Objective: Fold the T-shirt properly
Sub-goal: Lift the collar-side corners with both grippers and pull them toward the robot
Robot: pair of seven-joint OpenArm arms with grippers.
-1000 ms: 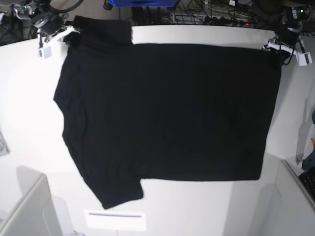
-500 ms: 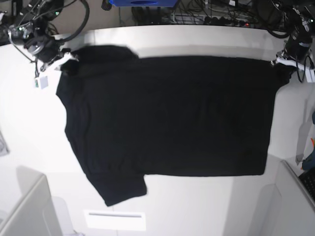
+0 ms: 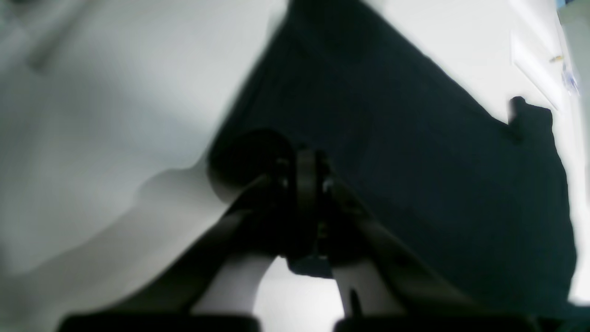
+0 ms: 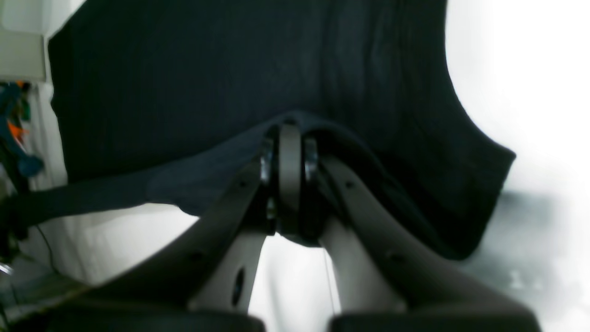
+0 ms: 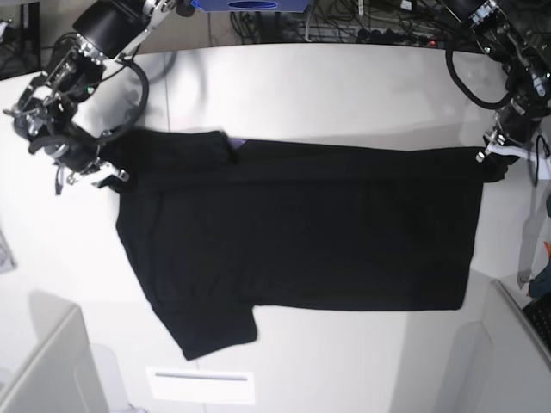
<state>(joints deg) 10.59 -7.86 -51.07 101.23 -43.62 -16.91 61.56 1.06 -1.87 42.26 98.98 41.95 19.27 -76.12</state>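
A robotics lab or test workstation is indicated. A wide white table (image 5: 327, 73) is flanked by two black robot arms, one at each far corner. Behind its far edge, bundled cables and power strips (image 5: 379, 30) are seen, beside a blue bin (image 5: 250, 4). Grey panels (image 5: 47, 366) stand at the near corners.

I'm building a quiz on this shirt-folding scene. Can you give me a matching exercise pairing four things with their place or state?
Things:
1. left claw
2. right claw
3. T-shirt
4. table

Places or states:
A. white, bare along its far edge
B. black, spread out, far edge lifted
C. pinches the shirt's corner at base view's right
D. pinches the shirt's corner at base view's left

Pairs: 1-C, 2-D, 3-B, 4-A
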